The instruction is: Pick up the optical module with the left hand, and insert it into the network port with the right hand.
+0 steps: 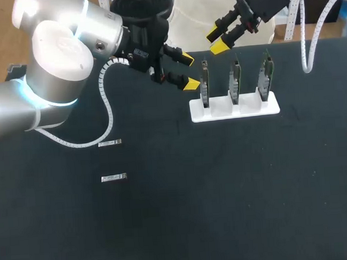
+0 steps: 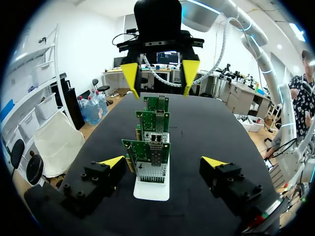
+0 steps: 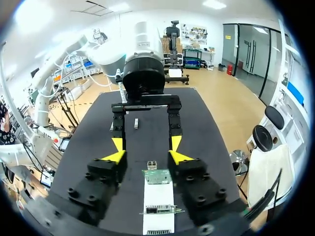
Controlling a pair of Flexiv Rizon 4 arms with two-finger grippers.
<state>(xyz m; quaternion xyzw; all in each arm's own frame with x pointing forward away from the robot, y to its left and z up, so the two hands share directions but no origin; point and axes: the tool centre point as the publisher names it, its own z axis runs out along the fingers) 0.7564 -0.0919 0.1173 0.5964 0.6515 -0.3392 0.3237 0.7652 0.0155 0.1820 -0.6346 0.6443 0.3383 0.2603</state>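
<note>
Silvery optical modules [image 1: 110, 143] lay flat on the dark tabletop [image 1: 227, 209], well apart from the white rack [image 1: 234, 111], which held three port boards [image 1: 235, 81] upright, likely to present their ports. Left claw [image 1: 189, 71] and right claw [image 1: 219, 36] hung empty near the same end of the rack.

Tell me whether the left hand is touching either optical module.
Apart. The head view shows the left hand open beside the white rack, with bare table between it and the nearer optical module; the farther optical module lies beyond that.
</note>
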